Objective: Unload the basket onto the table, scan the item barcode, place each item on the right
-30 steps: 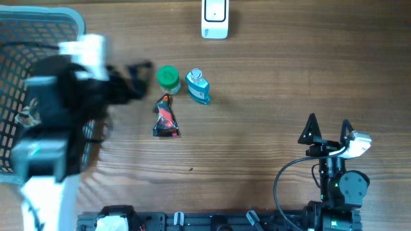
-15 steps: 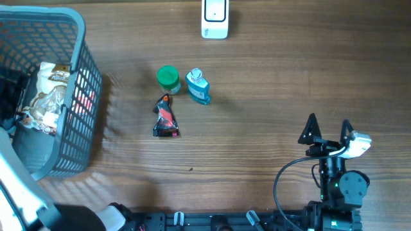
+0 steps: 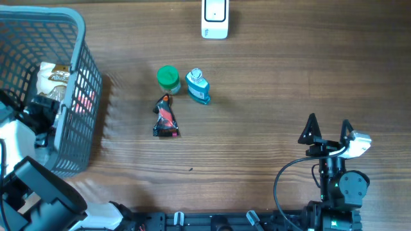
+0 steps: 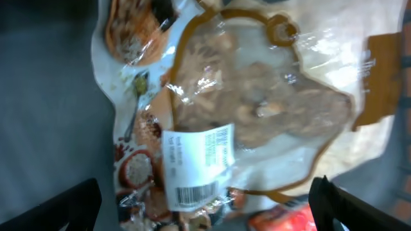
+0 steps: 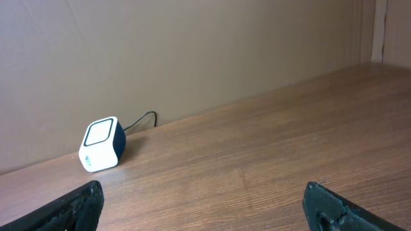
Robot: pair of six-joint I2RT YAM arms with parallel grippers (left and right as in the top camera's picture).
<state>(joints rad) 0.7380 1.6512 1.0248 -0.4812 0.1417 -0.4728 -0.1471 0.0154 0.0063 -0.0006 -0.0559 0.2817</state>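
Hovering over the snack bag (image 4: 257, 96) inside the basket (image 3: 83, 38), your left gripper (image 4: 205, 202) is spread wide, gripping nothing. Right gripper (image 3: 328, 128), far right of the basket, is spread and empty too. Early days, I'd say: the grab and the scanner (image 3: 214, 19) pass are both left to do.

A clear-windowed snack bag (image 4: 257, 109) lies flat in the grey mesh basket (image 3: 82, 38) at the left end of the worktop (image 3: 270, 83), brown pieces showing through the film; a white barcode label (image 4: 196, 167) faces up on it, slightly tilted; the white scanner (image 3: 214, 18) stands at the far edge, a dark cable trailing behind it; near the middle, a green-lidded jar (image 3: 168, 78) and a blue bottle (image 3: 198, 86) sit just beside each other; a red-and-black packet (image 3: 166, 117) lies close in front of the jar.
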